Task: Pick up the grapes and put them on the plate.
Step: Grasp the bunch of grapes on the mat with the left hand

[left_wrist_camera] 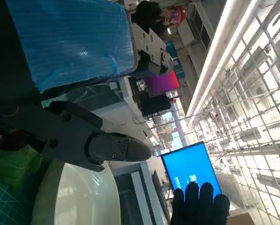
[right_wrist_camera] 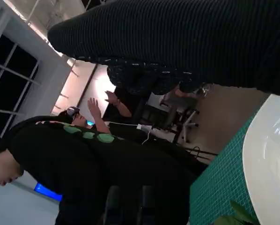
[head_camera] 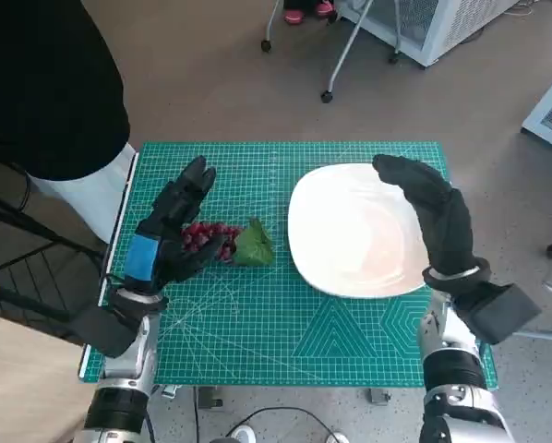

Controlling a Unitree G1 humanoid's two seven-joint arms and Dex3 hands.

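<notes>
The bunch of red grapes [head_camera: 205, 238] with its green leaf [head_camera: 254, 245] lies on the green cutting mat [head_camera: 258, 323] covering the surface, right under the fingers of the left robot hand [head_camera: 170, 231], which is spread and holds nothing; whether it touches the fruit cannot be told. The white plate [head_camera: 350, 231] sits just beyond the leaf, and the right robot hand [head_camera: 438, 217] hovers over the plate's far edge, fingers extended and empty

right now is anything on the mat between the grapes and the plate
Nothing visible lies between them. The grapes sit by the left hand, their green leaf pointing toward the plate, with only bare mat in the gap. The right hand hovers over the plate's far edge.
</notes>
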